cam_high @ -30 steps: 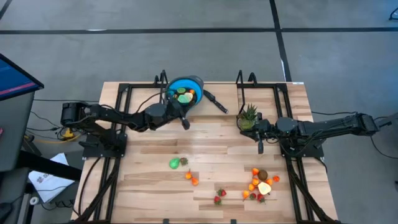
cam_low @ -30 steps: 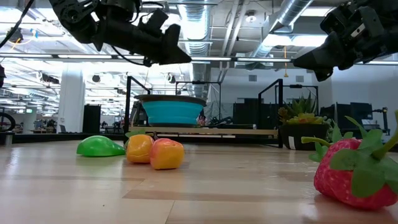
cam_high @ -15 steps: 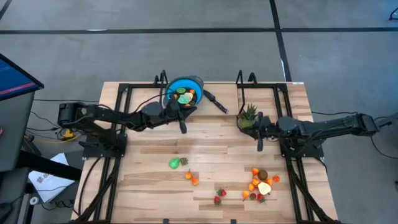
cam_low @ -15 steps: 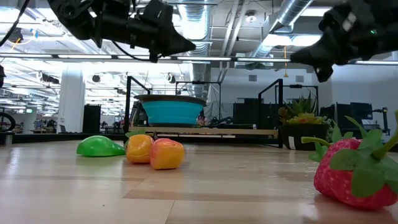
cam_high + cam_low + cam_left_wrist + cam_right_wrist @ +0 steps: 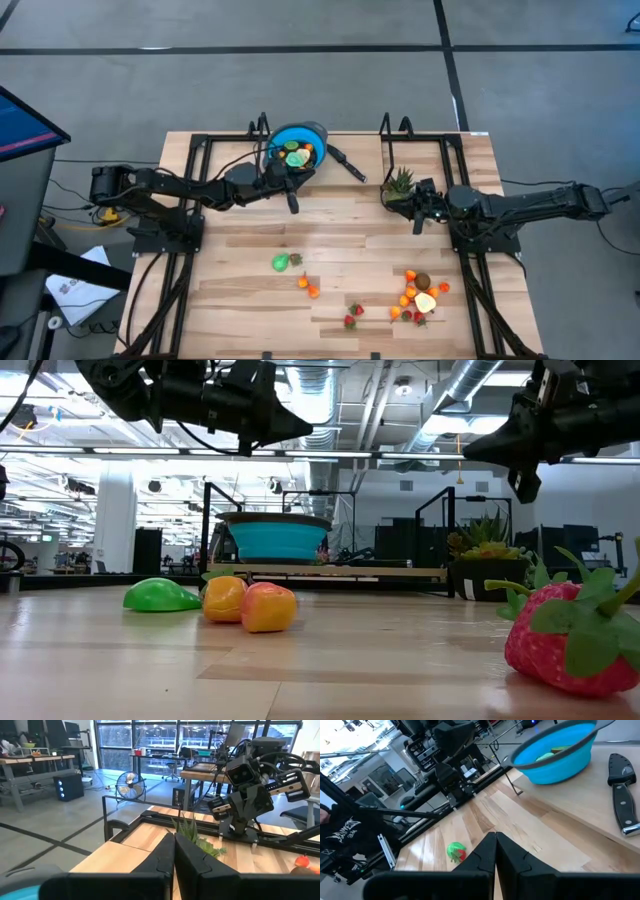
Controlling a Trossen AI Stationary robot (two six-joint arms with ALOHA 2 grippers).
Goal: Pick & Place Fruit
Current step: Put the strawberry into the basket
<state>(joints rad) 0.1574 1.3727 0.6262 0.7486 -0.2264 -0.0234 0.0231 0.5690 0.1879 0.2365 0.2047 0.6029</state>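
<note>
Tiny toy fruits lie on the wooden table: a green pear [image 5: 281, 263] [image 5: 160, 596] with a small strawberry beside it, two orange pieces [image 5: 308, 287] [image 5: 250, 605], strawberries [image 5: 353, 315] [image 5: 570, 632], and a mixed cluster [image 5: 420, 295] near the right front. More fruit sits in the blue bowl [image 5: 300, 135] [image 5: 555, 755]. My left gripper [image 5: 291, 203] [image 5: 174, 851] hovers shut just in front of the bowl. My right gripper [image 5: 418, 224] [image 5: 496, 851] hovers shut beside the spiky green plant [image 5: 400, 184]. Neither holds anything.
A black-handled knife [image 5: 348, 163] [image 5: 622, 795] lies right of the bowl near the far edge. Black arm frames [image 5: 195, 200] run along both sides of the table. Bare wood [image 5: 350, 235] lies between the two grippers and the fruit.
The left gripper has risen a little, staying shut near the bowl. The right gripper has shifted slightly toward the far edge beside the plant. No fruit has moved.
</note>
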